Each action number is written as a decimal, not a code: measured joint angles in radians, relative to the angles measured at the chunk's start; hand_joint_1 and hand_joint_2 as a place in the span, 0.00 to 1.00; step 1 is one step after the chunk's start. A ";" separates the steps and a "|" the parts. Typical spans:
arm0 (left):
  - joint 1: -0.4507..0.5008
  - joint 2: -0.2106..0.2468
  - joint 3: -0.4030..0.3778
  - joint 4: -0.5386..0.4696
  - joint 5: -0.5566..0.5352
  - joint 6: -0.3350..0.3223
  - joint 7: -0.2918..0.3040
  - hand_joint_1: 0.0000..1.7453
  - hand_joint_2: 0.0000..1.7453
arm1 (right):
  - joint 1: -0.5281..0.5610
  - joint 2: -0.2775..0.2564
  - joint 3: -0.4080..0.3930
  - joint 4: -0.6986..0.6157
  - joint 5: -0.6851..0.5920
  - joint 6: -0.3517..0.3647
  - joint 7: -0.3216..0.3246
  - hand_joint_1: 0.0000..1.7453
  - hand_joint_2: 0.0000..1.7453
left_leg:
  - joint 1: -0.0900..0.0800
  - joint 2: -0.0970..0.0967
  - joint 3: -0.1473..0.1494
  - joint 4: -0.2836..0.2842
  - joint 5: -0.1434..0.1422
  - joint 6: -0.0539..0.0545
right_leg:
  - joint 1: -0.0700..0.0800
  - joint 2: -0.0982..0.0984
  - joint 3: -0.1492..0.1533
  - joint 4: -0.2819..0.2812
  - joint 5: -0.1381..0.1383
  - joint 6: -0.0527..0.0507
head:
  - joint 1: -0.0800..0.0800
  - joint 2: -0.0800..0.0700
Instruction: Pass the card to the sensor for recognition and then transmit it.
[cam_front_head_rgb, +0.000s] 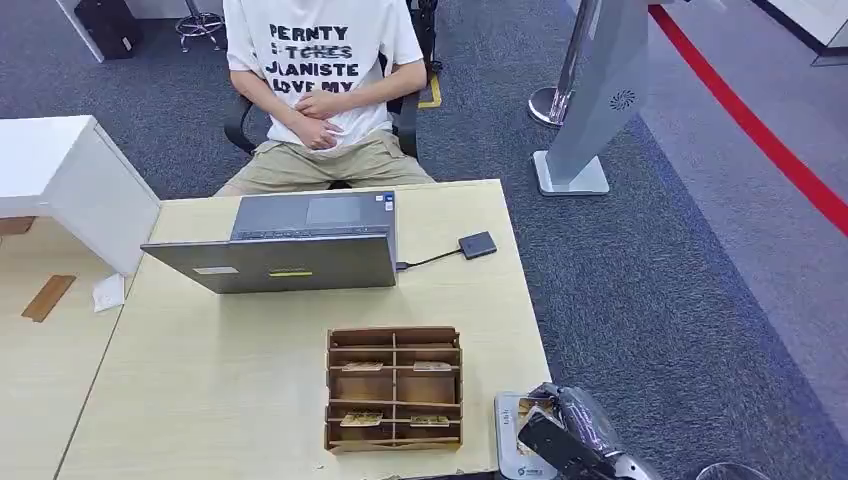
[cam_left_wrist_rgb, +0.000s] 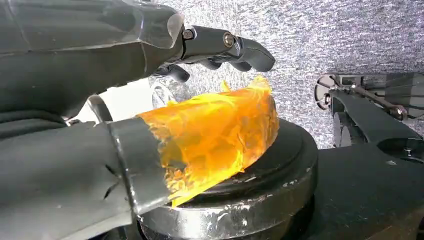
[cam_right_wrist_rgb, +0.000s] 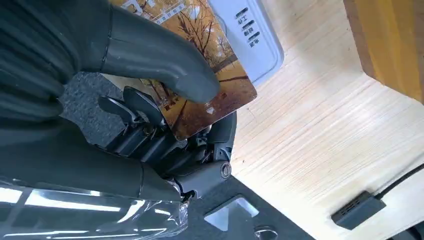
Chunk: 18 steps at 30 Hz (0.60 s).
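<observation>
My right hand (cam_front_head_rgb: 575, 435) is at the table's front right corner. It pinches a card (cam_right_wrist_rgb: 220, 95) printed with autumn trees between the thumb (cam_right_wrist_rgb: 150, 55) and the fingers below it. The card (cam_front_head_rgb: 526, 413) lies over the white and grey sensor pad (cam_front_head_rgb: 510, 462), which rests flat on the table; in the right wrist view the sensor (cam_right_wrist_rgb: 252, 35) shows just past the card's edge. Whether card and sensor touch I cannot tell. My left hand (cam_left_wrist_rgb: 165, 100) hangs over the carpet with fingers extended and an orange-wrapped thumb, holding nothing.
A wooden card rack (cam_front_head_rgb: 393, 388) with several cards stands left of the sensor. Behind it an open laptop (cam_front_head_rgb: 300, 245) is cabled to a small black hub (cam_front_head_rgb: 477, 245). A person (cam_front_head_rgb: 320, 80) sits across the table. A white kiosk stand (cam_front_head_rgb: 590, 100) is on the carpet at right.
</observation>
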 joint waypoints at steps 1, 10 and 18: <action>0.000 0.000 0.000 0.000 0.002 0.000 -0.001 0.00 0.00 | 0.000 0.000 0.000 0.000 -0.001 -0.002 -0.001 1.00 1.00 | 0.000 0.000 0.000 0.000 0.000 0.000 | 0.000 0.000 0.000 0.000 0.000 0.000 | 0.000 0.000; 0.000 -0.001 0.000 0.000 0.007 0.003 -0.009 0.00 0.00 | 0.017 0.029 -0.023 -0.021 -0.035 -0.070 -0.093 1.00 1.00 | 0.000 0.000 0.000 0.000 0.000 0.000 | 0.000 0.000 0.000 0.000 0.000 0.000 | 0.000 0.000; 0.000 -0.002 0.001 0.000 0.007 0.007 -0.013 0.00 0.00 | 0.055 0.139 -0.121 -0.113 -0.140 -0.133 -0.269 1.00 1.00 | 0.000 0.000 0.000 0.000 0.000 0.000 | 0.000 0.000 0.000 0.000 0.000 0.000 | 0.000 0.000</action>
